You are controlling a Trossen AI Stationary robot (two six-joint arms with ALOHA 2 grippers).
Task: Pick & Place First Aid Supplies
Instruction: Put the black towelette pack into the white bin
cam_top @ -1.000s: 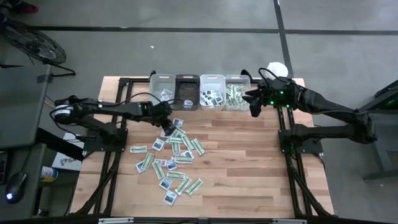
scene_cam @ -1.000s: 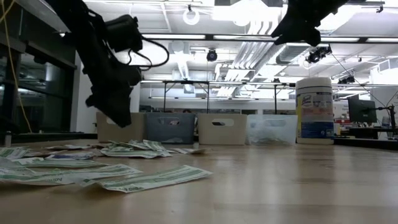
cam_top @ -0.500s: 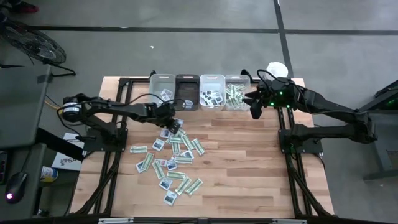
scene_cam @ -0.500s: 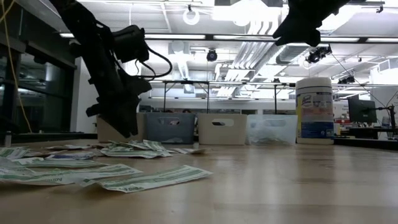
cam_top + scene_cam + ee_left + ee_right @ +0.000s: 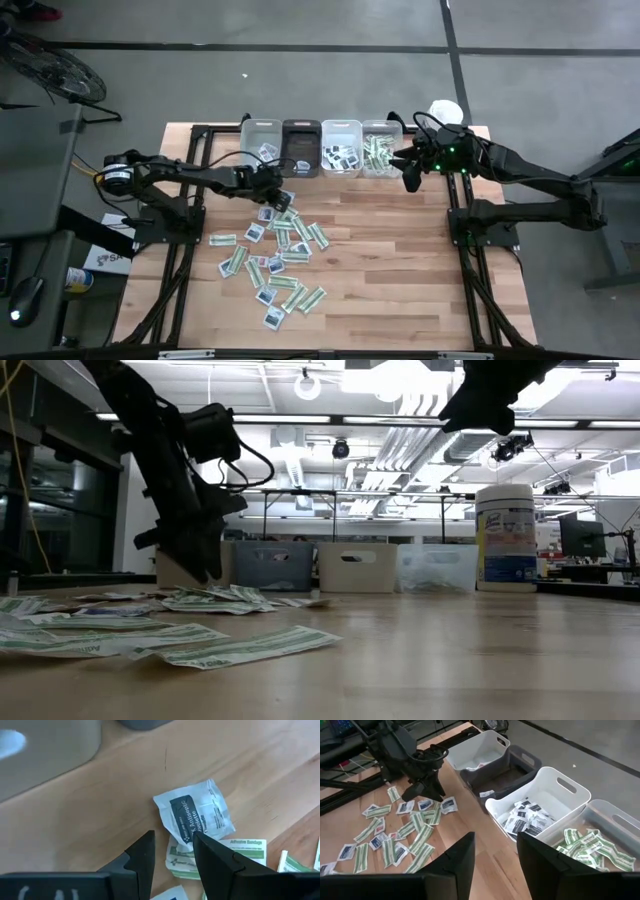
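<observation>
While its lower tip hides its grip, left hand (image 5: 278, 197) open over antiseptic packet (image 5: 196, 816), right hand (image 5: 409, 178) open, empty.

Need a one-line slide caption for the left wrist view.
Left tool, fingers apart, poised over a white antiseptic packet lying on a green-and-white bandage strip on the wooden table.

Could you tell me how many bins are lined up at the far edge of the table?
4, side by side along the far edge: the leftmost bin, a dark bin, a white bin holding blue-marked packets, and the rightmost bin holding green strips. None looks hidden.
</observation>
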